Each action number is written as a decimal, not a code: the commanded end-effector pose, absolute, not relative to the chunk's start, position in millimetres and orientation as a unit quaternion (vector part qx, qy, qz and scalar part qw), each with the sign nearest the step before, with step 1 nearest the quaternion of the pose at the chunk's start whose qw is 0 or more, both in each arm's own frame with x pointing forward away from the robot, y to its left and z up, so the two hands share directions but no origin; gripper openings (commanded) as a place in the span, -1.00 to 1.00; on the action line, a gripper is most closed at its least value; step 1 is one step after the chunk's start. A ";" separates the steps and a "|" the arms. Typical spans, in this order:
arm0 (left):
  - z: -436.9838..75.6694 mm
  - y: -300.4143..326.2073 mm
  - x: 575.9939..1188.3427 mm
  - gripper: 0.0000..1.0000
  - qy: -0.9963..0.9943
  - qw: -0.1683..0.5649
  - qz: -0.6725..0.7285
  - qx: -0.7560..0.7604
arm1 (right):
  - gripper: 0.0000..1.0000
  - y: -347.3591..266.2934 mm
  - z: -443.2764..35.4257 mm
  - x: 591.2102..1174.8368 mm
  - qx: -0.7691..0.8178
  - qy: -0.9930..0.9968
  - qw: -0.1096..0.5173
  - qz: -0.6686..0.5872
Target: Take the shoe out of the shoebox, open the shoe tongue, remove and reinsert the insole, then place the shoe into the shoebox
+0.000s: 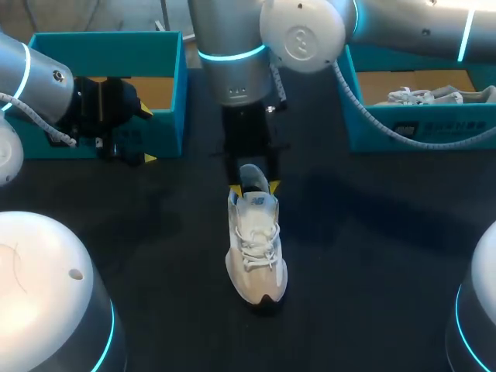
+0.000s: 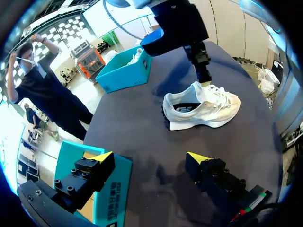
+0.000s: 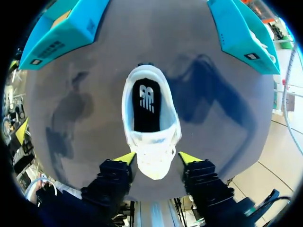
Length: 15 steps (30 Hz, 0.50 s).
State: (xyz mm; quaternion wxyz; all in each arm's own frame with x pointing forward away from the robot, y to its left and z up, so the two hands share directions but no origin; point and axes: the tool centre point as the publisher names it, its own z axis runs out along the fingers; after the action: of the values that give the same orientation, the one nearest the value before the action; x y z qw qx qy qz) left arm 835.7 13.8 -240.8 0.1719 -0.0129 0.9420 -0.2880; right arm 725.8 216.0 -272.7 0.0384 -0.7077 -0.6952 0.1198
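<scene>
Straddling the tongue [image 1: 258,200] of the shoe [image 1: 257,256], the right claw [image 3: 157,158] holds its yellow-tipped fingers apart, clamped on nothing. Under it the white, rounded, laced shoe stands upright on the dark matte table [image 1: 372,248], its flat black insole [image 3: 146,106] showing in the opening. Its long axis runs from the claw toward my base, toe leading. Well apart, the left claw [image 2: 150,157] gapes over the edge of a teal cardboard shoebox [image 1: 108,43].

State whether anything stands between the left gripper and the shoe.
Nothing visible does. Only bare table lies between the open left gripper and the shoe. The right gripper is at the shoe itself, outside that gap.
</scene>
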 end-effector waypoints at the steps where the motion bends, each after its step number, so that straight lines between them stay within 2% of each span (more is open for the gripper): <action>1: -240.8 13.6 835.3 1.00 0.943 0.172 -0.286 -0.013 | -0.05 212.5 -272.7 716.8 -0.710 -0.695 0.031 0.109; 12: -240.8 13.6 835.3 1.00 0.943 0.172 -0.286 -0.013 | -0.04 216.8 -274.5 707.7 -0.710 -0.695 0.034 0.106; 15: -240.8 13.6 835.3 1.00 0.943 0.172 -0.286 -0.013 | -0.10 219.9 -275.8 703.5 -0.710 -0.694 0.035 0.108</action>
State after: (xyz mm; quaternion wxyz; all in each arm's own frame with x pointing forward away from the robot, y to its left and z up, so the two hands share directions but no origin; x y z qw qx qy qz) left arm 835.7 13.8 -240.8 0.1719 -0.0129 0.9420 -0.2880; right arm 706.7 218.1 -274.4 0.0369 -0.7097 -0.6949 0.1099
